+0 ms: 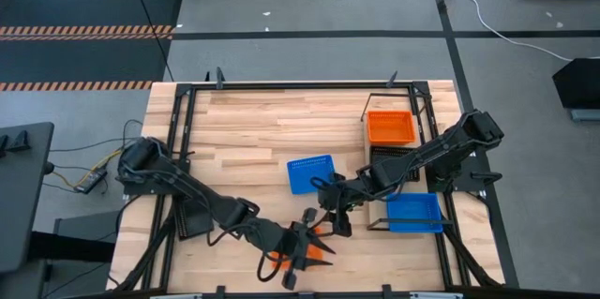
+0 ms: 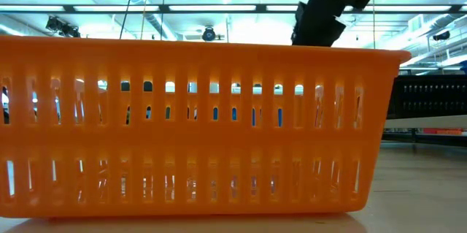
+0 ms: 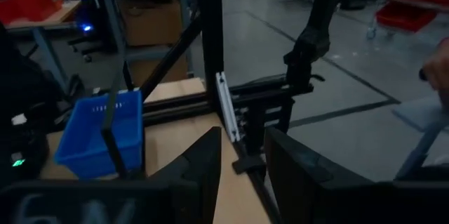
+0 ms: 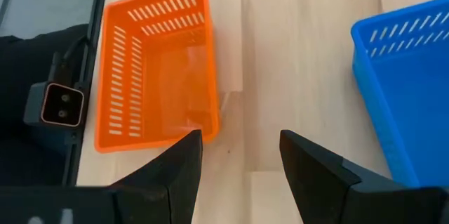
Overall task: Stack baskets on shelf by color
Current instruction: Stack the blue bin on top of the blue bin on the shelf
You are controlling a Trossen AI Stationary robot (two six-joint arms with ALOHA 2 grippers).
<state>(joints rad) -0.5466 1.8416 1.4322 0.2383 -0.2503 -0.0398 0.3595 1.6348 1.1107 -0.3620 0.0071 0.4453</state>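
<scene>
An orange basket [image 4: 158,69] lies open side up on the tabletop near the front edge, its bottom on the wood. It fills the low view [image 2: 197,123]. My left gripper [image 1: 305,243] hovers over it, pointing almost level, open [image 3: 242,175] with nothing between the fingers. My right gripper [image 1: 333,198] slants down toward the orange basket from the far right, open [image 4: 240,161] and short of it. A blue basket [image 1: 310,173] sits on the table beside it. The shelf [image 1: 398,102] at the right carries an orange basket [image 1: 390,127], a black one [image 1: 394,163] and a blue one [image 1: 413,212].
The table's black frame [image 1: 281,84] runs around the edges, and a post of it [image 3: 210,34] stands ahead of my left gripper. A black basket lies at the table's far left. The low camera [image 4: 59,104] sits close beside the orange basket.
</scene>
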